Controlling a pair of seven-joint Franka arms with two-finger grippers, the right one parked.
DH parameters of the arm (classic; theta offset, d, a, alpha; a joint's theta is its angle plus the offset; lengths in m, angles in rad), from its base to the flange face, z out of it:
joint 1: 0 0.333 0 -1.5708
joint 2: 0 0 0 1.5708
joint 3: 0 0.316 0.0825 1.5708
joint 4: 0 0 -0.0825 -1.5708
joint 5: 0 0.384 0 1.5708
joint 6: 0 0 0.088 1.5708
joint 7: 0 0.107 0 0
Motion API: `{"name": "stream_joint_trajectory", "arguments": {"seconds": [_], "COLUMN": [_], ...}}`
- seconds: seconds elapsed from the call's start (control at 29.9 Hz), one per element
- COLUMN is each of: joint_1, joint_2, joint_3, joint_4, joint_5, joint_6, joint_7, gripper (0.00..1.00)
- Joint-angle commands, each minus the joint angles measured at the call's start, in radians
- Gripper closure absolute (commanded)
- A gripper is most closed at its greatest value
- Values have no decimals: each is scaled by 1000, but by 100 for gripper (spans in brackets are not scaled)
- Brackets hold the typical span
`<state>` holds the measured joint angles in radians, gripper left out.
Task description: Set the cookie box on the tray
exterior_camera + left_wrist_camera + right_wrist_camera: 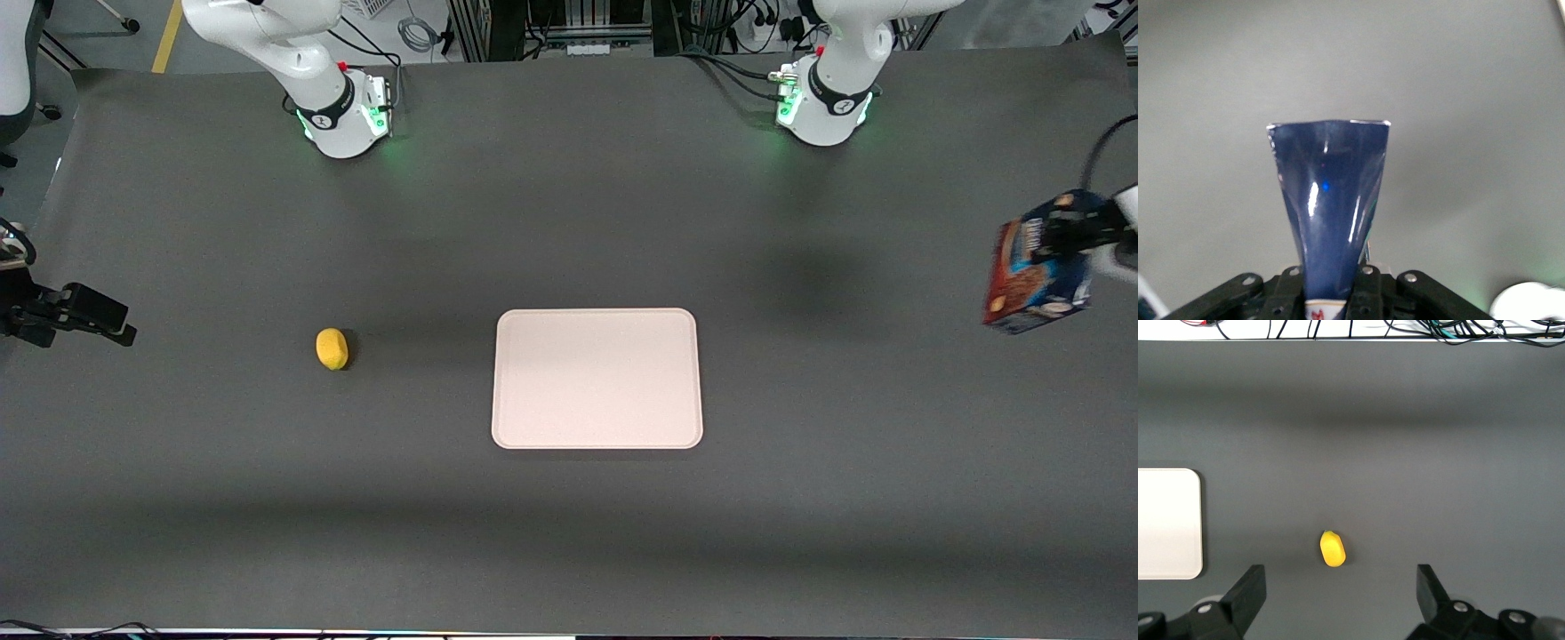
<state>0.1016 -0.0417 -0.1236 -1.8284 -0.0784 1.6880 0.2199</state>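
The cookie box (pixel 1036 276), dark blue with an orange-brown picture, hangs in the air at the working arm's end of the table, well above the surface. My left gripper (pixel 1071 233) is shut on its upper part. In the left wrist view the box's narrow dark-blue side (pixel 1331 213) sticks out from between the gripper's jaws (pixel 1333 303), with only bare table beneath. The pale pinkish-beige tray (pixel 597 378) lies flat at the table's middle, far from the box toward the parked arm's end. One end of the tray shows in the right wrist view (pixel 1168 523).
A small yellow rounded lump (pixel 332 348) lies on the dark grey table beside the tray, toward the parked arm's end; it also shows in the right wrist view (pixel 1332 549). Both arm bases (pixel 822 107) stand at the table's back edge.
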Motion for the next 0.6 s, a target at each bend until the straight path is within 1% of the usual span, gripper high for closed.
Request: {"name": "stream_joint_trajectory", "arguments": {"seconds": [0.0, 0.07, 0.2, 0.27, 0.37, 0.47, 0.57], "joint_1": [6, 6, 4, 4, 4, 3, -2], "joint_2": [8, 14, 29, 40, 65, 100, 137], "joint_3": [-120, -174, -278, -333, -410, -467, -507], "joint_4": [24, 24, 23, 21, 21, 18, 15], "joint_5": [-37, -41, -84, -89, -84, -72, -37], "joint_6": [-10, 5, 44, 74, 117, 176, 226], "joint_7": [-230, -299, -433, -500, -612, -706, -763], "gripper": [78, 78, 79, 79, 79, 79, 79]}}
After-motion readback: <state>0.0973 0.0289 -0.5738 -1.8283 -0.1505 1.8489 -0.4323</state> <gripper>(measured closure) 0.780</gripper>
